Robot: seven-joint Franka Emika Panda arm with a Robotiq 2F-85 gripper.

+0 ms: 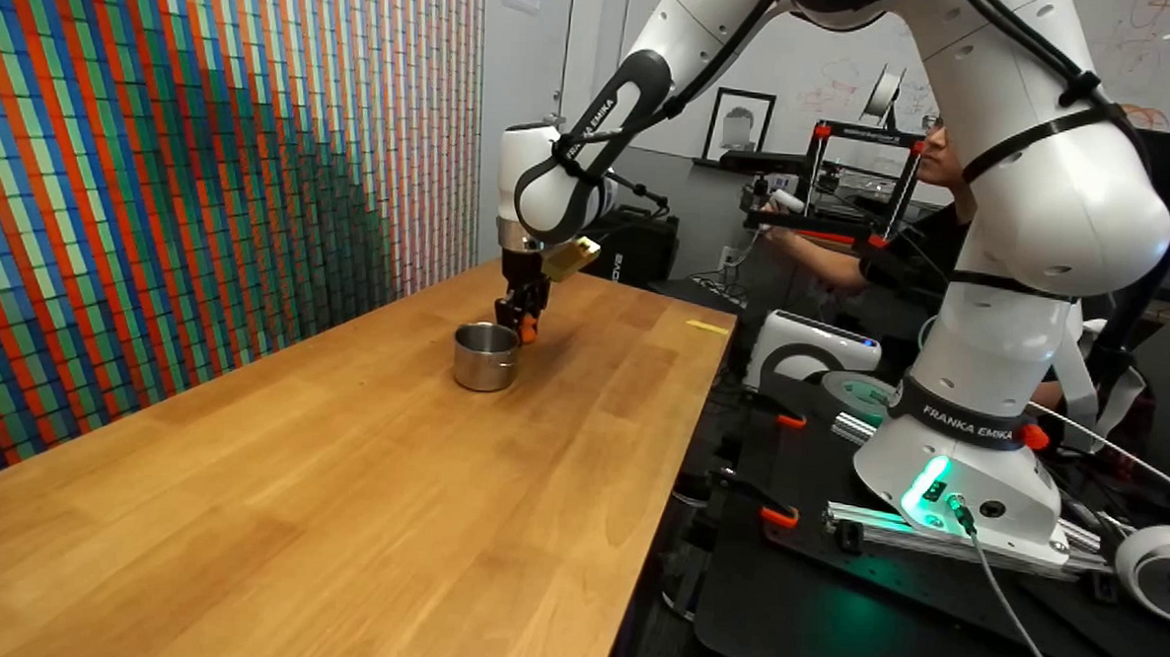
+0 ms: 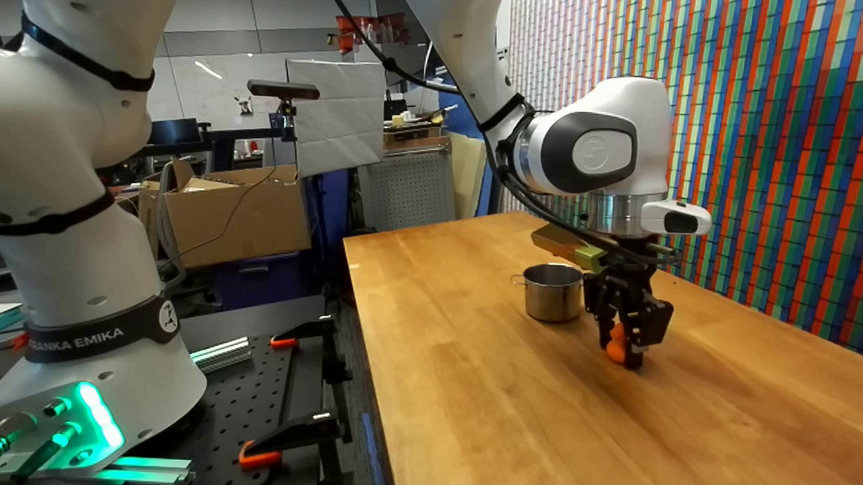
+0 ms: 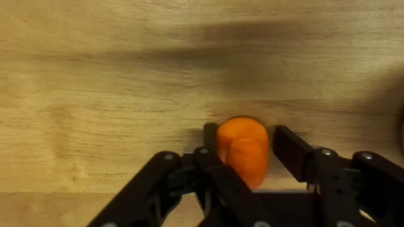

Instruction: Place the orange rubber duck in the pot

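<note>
The orange rubber duck (image 3: pixel 244 154) stands on the wooden table between the fingers of my gripper (image 3: pixel 246 137). In the wrist view the left finger is against or very close to the duck, and a gap shows between the duck and the right finger. The gripper is low over the table, also in both exterior views (image 1: pixel 518 324) (image 2: pixel 620 347), where the fingers partly hide the duck (image 1: pixel 529 328) (image 2: pixel 615 349). The grey metal pot (image 1: pixel 485 366) stands upright beside the gripper; it also shows in an exterior view (image 2: pixel 553 301). Its inside is dark and its floor is hidden.
The wooden table (image 2: pixel 469 387) runs along a coloured patterned wall (image 1: pixel 207 154). A strip of yellow tape (image 1: pixel 707 327) lies near the table's edge. The robot base (image 1: pixel 964 473) stands on a black bench beside the table. A person (image 1: pixel 930 225) is behind the arm.
</note>
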